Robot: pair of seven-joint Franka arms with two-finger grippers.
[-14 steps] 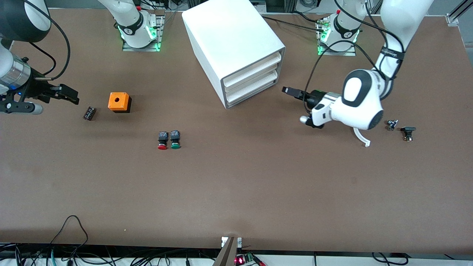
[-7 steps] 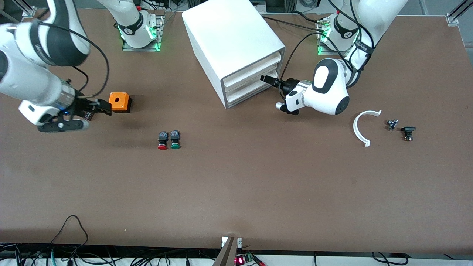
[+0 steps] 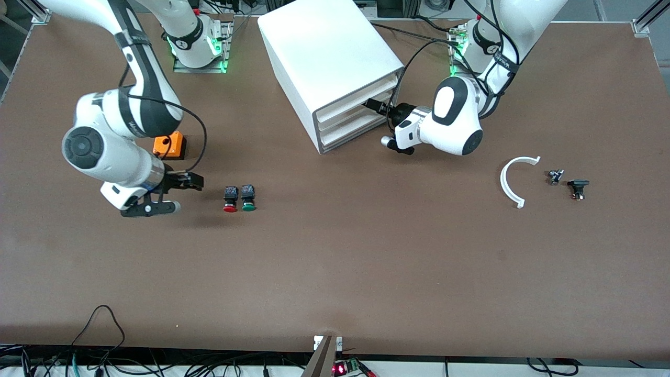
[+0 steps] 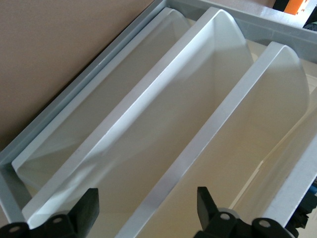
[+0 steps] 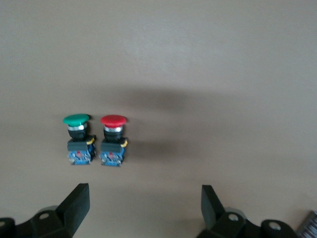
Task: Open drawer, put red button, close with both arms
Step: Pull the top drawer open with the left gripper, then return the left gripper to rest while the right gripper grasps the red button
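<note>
- Front view: high, facing both bases, covering the whole brown table.
- Left wrist view: close on the white boxy cabinet, also in front view.
- Right wrist view: looks down on the red-capped push button, also in front view.

My left pincer points level, fingers spread wide. My right pincer, elbow bent, hangs low with fingers spread too.
</note>
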